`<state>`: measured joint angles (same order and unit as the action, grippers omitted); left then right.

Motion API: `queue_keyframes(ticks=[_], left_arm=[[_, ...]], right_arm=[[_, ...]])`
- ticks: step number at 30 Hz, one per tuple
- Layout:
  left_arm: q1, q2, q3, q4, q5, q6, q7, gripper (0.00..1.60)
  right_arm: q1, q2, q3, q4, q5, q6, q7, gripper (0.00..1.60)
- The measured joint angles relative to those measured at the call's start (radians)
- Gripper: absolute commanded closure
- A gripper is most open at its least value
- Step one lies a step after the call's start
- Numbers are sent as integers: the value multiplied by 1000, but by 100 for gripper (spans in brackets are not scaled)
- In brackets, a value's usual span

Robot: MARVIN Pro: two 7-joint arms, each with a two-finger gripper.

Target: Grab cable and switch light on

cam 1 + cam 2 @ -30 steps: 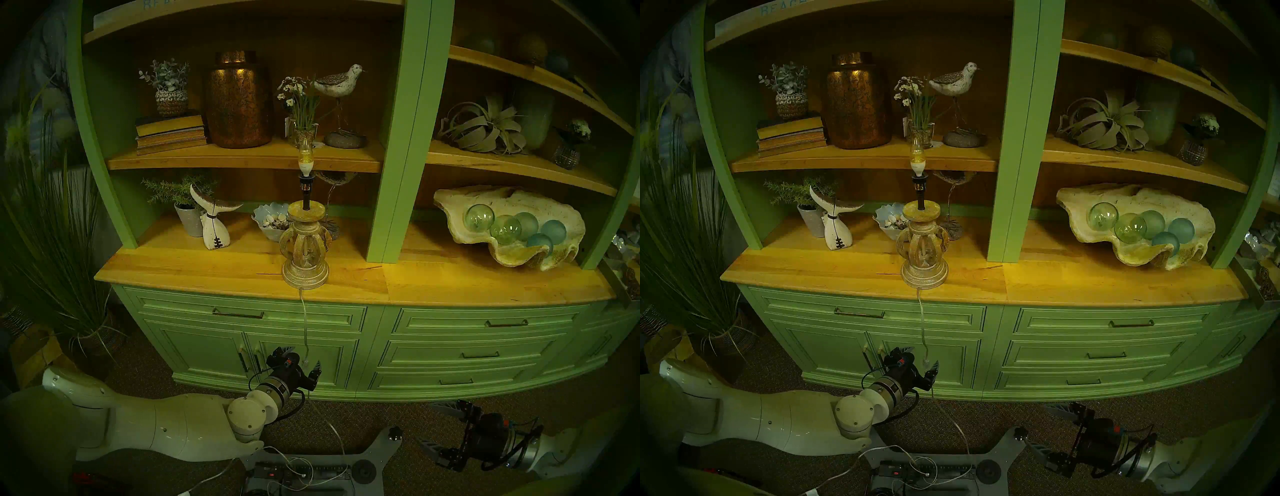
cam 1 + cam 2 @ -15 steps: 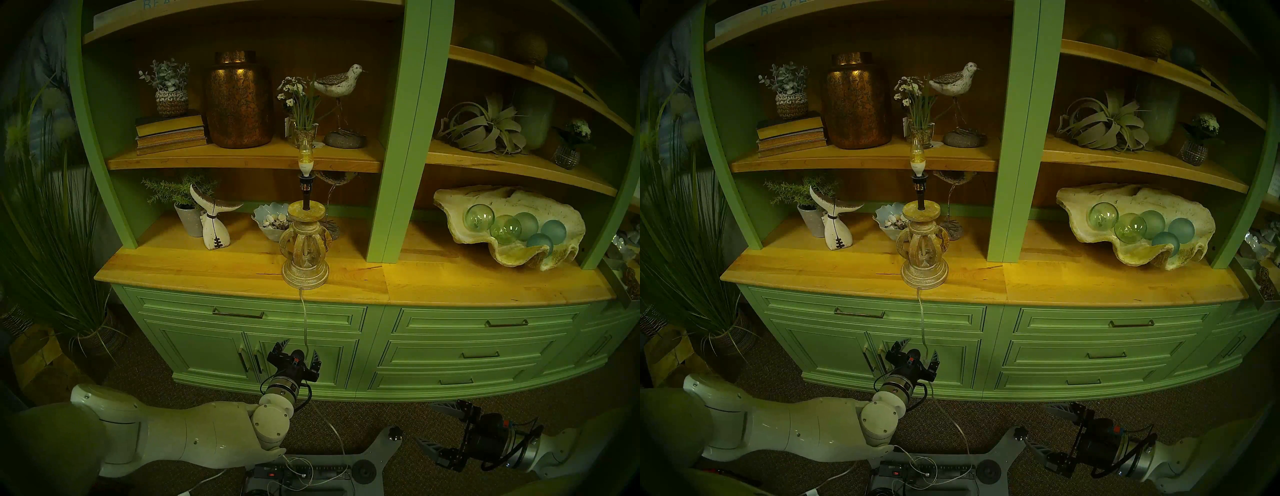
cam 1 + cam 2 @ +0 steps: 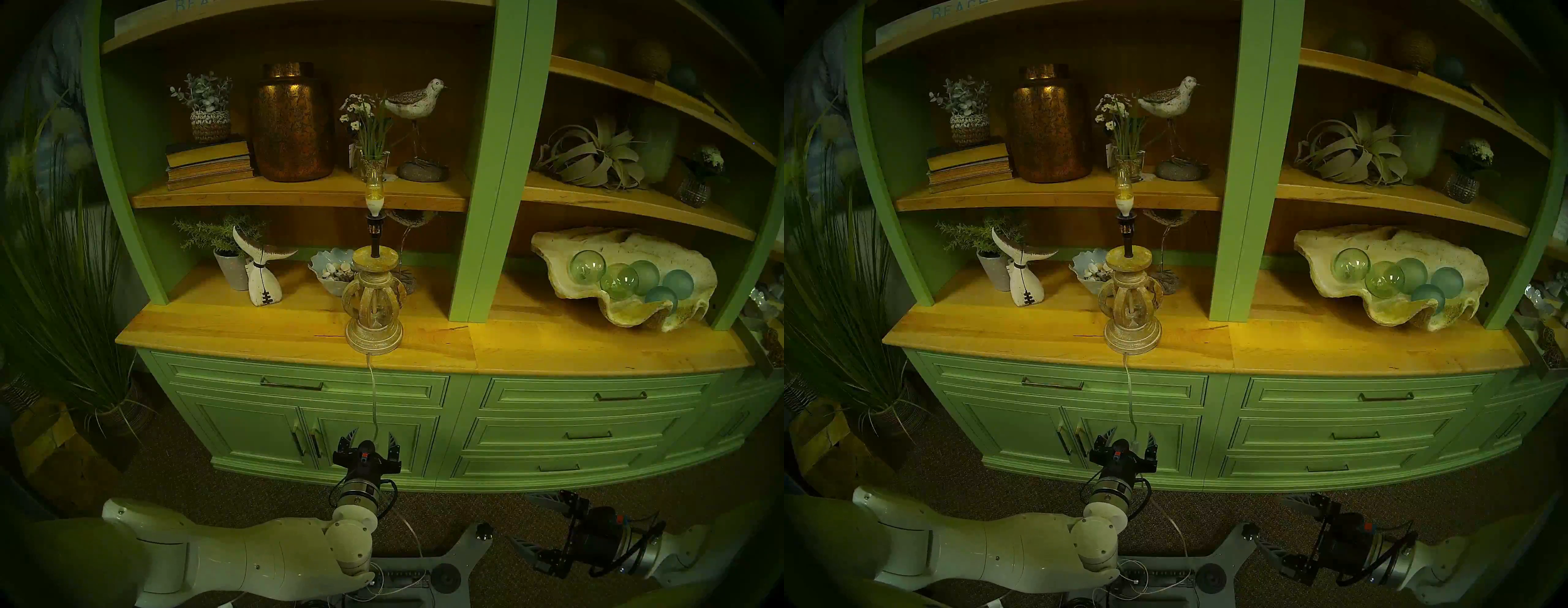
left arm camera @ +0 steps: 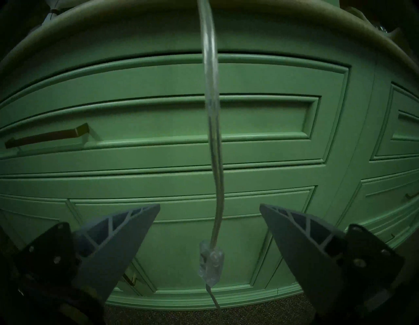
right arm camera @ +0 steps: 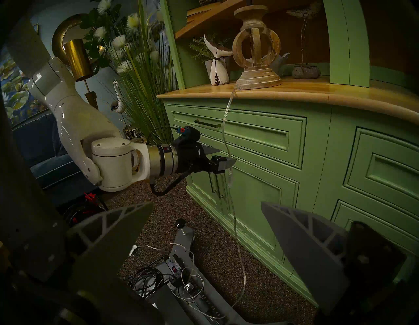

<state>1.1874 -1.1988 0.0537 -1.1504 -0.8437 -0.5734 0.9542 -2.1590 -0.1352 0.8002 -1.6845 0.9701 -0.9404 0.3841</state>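
Left gripper point(image 4: 209, 207) fingers spread wide either side of the clear cable point(image 4: 212, 127) hanging down the green cabinet point(image 4: 272, 118) front from the lamp point(image 3: 374, 305), inline switch point(image 4: 210, 263) between them untouched; right gripper point(image 5: 206, 206) also apart, empty.

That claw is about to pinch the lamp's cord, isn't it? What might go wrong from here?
1. The cable is thin, clear and hangs free between the open left gripper; it could swing aside as the fingers close, and they would miss.
2. The lamp stands at the counter's front edge, its cable dropping straight over; a pull on a gripped cable might tip it or drag it off.
3. Squeezing the small switch off-centre might not flip it.
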Motion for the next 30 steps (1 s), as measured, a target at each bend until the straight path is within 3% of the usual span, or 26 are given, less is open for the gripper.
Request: queue_keyframes(ticks=[7,20,30], left_arm=[[-2,21,-14,27,-11,-20,-19,0],[-5,-33,-42,171,-134,-55,-196,0],[-22,-57,-22,221,-108,-49,-226,0]], right_arm=[[0,0,0,0,0,0,-1,0],[0,0,0,-1,0,0,-1,0],[0,0,0,-1,0,0,-1,0]])
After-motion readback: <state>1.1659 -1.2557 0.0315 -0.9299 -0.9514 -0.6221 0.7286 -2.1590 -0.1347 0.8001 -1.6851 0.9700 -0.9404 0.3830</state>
